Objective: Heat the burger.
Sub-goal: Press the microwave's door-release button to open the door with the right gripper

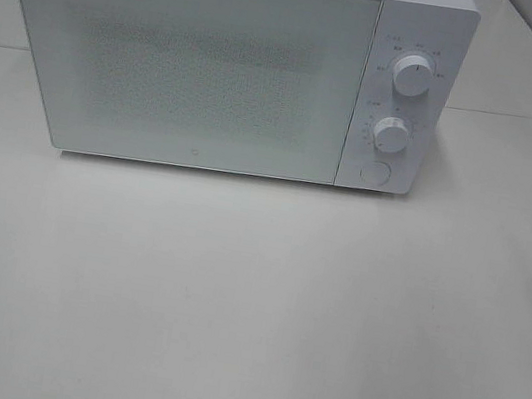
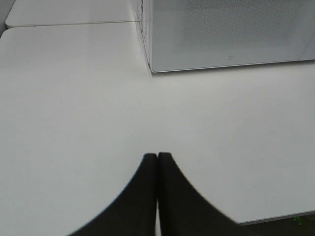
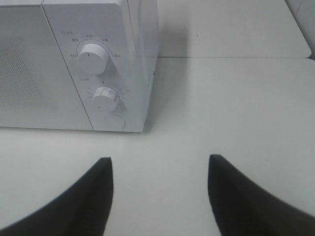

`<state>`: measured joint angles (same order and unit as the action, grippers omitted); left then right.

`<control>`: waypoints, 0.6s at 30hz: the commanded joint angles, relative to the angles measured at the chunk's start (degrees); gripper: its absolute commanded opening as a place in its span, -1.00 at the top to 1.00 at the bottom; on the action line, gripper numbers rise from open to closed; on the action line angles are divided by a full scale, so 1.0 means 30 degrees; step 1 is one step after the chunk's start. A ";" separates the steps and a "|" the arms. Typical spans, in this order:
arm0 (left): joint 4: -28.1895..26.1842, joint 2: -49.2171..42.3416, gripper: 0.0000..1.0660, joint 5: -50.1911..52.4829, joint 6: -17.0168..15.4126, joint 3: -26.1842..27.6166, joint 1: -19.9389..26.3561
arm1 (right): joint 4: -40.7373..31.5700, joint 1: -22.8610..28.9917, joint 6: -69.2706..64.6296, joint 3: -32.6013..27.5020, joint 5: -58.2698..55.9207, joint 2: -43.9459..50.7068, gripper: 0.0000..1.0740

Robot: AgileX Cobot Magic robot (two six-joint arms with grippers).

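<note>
The burger is out of view in every frame. A white microwave (image 1: 217, 60) stands at the back of the white table (image 1: 249, 308) with its door shut; its two knobs and round button are on its right side. In the left wrist view my left gripper (image 2: 157, 156) is shut, its black fingers pressed together over bare table short of the microwave (image 2: 231, 34). In the right wrist view my right gripper (image 3: 160, 164) is open, nothing between its fingers, facing the microwave's knob panel (image 3: 101, 73) from a short distance. Neither arm shows in the exterior high view.
A seam between table sections (image 1: 522, 117) runs behind the microwave. The table's near edge (image 2: 275, 217) shows in the left wrist view. The upper knob (image 1: 410, 74), lower knob (image 1: 391, 135) and round button (image 1: 376, 172) sit on the control panel.
</note>
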<state>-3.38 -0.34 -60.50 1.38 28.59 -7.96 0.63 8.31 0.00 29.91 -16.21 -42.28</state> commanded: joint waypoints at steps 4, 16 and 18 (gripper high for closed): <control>-0.0095 -0.0153 0.99 0.0267 0.0000 -0.0038 0.0019 | 0.0038 -0.0076 0.0286 0.0134 0.3782 -0.2521 0.03; -0.0095 -0.0153 0.99 0.0267 0.0000 -0.0038 0.0019 | 0.0038 -0.0076 0.0286 0.0134 0.9416 -0.5768 0.34; -0.0095 -0.0153 0.99 0.0267 0.0000 -0.0038 0.0019 | 0.0038 -0.0076 0.0286 0.0134 1.0084 -0.6398 0.48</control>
<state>-3.38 -0.34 -60.50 1.38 28.59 -7.96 0.63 8.31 0.57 29.97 12.55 -61.42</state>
